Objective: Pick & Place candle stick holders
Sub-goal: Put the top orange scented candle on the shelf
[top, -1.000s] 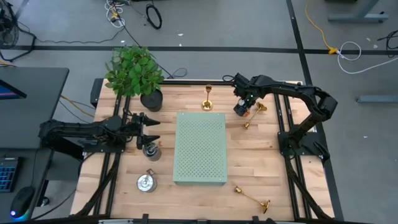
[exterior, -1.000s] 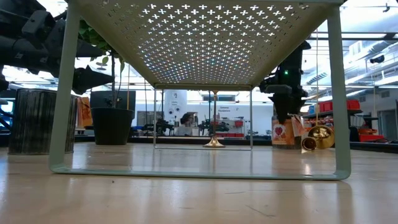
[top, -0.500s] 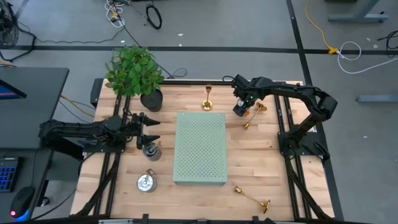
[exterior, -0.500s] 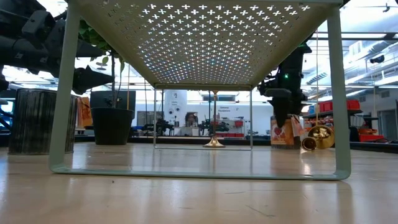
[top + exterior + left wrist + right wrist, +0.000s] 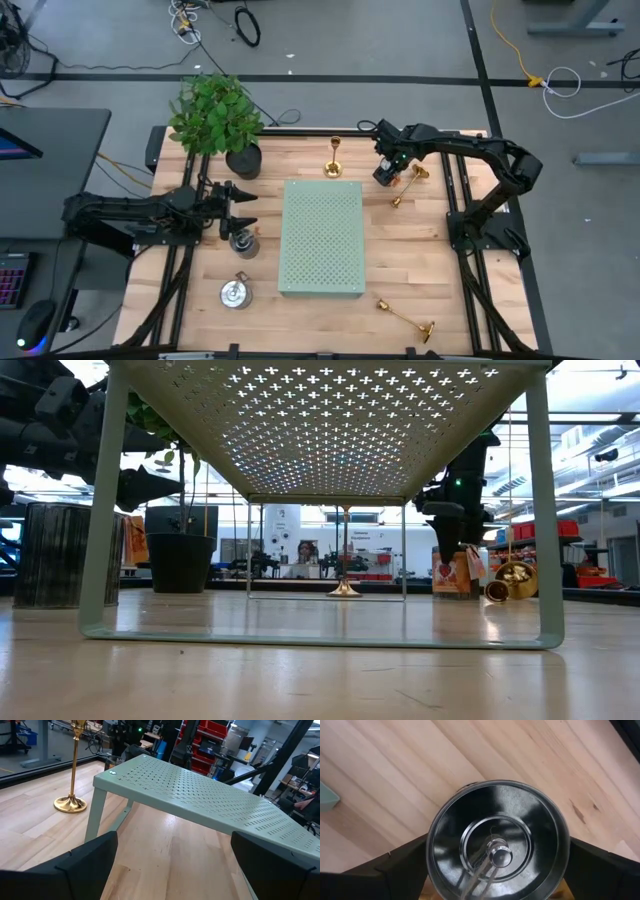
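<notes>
One brass candlestick (image 5: 334, 160) stands upright on its round base at the far edge; it also shows in the left wrist view (image 5: 72, 770) and the low view (image 5: 344, 565). A second candlestick (image 5: 405, 187) lies on its side just right of my right gripper (image 5: 384, 172), which is open around a round metal tin (image 5: 495, 852). A third candlestick (image 5: 406, 318) lies on its side at the near right. My left gripper (image 5: 240, 205) is open and empty at the table's left, pointing at the green shelf (image 5: 320, 238). My right gripper has the round metal tin between its two open fingers (image 5: 395, 867), one on each side. The fingers come from above, pointing down. The tin stays upright, top up; whether its bottom is clear of the table cannot be told.
A green perforated shelf (image 5: 200, 790) stands on its legs mid-table. A potted plant (image 5: 225, 125) stands at the far left. Two more metal tins (image 5: 243, 243) (image 5: 235, 293) stand left of the shelf. Bare wood lies right of the shelf.
My right gripper has barely moved and is still near the candlestick lying beside it. The tin has stayed upright.
</notes>
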Action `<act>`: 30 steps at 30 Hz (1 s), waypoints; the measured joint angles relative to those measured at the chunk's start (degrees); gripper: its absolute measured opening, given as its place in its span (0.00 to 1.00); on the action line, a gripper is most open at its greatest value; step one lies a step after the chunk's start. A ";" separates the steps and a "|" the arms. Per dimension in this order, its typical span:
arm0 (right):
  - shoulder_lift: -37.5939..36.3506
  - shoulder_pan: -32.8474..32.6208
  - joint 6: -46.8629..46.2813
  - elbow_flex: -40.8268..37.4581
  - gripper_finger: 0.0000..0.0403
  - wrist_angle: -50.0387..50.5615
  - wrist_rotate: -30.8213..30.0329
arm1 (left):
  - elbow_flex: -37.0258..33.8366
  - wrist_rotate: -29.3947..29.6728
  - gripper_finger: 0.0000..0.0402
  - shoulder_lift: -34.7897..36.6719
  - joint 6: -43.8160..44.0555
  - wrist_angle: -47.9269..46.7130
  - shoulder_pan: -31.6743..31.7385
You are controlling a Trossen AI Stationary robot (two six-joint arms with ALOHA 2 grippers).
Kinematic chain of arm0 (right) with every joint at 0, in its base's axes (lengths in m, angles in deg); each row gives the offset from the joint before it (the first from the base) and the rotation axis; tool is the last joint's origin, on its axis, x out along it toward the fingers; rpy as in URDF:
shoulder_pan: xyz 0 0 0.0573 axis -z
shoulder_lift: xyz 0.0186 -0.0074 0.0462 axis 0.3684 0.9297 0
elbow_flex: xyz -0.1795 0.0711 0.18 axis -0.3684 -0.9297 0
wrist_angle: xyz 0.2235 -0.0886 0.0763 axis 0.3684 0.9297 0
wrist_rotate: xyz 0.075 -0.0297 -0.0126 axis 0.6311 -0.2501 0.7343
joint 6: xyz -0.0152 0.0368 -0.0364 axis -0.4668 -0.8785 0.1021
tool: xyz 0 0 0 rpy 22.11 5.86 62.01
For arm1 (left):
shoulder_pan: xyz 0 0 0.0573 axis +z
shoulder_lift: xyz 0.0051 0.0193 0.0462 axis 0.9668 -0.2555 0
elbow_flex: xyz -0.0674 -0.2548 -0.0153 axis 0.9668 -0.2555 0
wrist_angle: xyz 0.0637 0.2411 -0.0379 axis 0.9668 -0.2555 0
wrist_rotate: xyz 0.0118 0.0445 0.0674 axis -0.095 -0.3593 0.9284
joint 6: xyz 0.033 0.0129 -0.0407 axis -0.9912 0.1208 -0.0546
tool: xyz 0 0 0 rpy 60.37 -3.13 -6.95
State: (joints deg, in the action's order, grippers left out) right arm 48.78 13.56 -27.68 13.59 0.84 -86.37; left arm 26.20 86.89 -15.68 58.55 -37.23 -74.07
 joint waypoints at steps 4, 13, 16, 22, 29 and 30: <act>0.00 -0.02 -0.10 0.00 0.99 0.12 0.14 | -0.01 0.00 0.99 0.00 0.01 0.00 -0.02; -0.02 -0.04 0.12 0.02 0.87 0.17 0.13 | -0.01 0.00 0.99 0.00 0.01 0.00 0.01; -0.02 -0.04 -0.72 0.04 0.87 0.37 0.05 | 0.01 0.00 0.99 0.00 0.01 -0.01 0.00; -0.73 -0.02 -0.80 0.08 0.87 3.41 0.00 | 0.02 0.00 0.99 0.00 0.01 0.00 -0.02; -2.17 -0.02 -0.32 5.55 0.87 13.52 -0.95 | -0.01 0.00 0.99 0.01 -0.02 -0.02 -0.02; -2.52 -0.02 -0.31 6.78 0.87 14.80 -1.33 | 0.02 0.00 0.99 0.02 -0.02 -0.02 0.00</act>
State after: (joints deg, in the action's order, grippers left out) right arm 46.26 13.54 -27.99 20.37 15.65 -87.70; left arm 26.22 86.89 -15.65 58.53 -37.25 -74.07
